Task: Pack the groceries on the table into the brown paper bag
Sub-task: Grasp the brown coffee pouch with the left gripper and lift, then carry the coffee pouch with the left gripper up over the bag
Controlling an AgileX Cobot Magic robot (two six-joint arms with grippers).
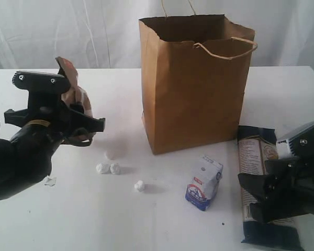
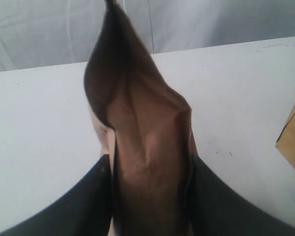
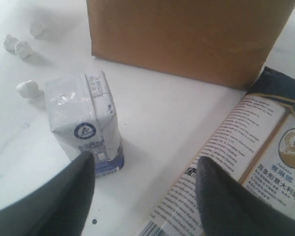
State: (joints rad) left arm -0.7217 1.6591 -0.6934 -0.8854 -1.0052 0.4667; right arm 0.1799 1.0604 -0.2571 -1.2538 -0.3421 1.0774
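While the table [image 1: 146, 219] holds the brown paper bag [image 1: 193, 89] upright, L gripper [image 2: 150, 167] pinches the brown foil pouch [image 1: 73, 97], well left of bag.
Noodle packet [image 1: 254, 157] lies flat R of bag, carton [image 1: 204, 183] stands near it; R gripper [image 1: 247, 196] jaws wide, holding nothing, over packet.

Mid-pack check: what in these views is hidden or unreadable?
- Inside the brown paper bag: hidden by its front wall in the exterior view.
- The brown foil pouch: lower part behind the left gripper in the exterior view, cropped in the left wrist view.
- The long dark noodle packet: partly behind the right gripper in the exterior view, cropped in the right wrist view.
- The white lumps: too small to identify.
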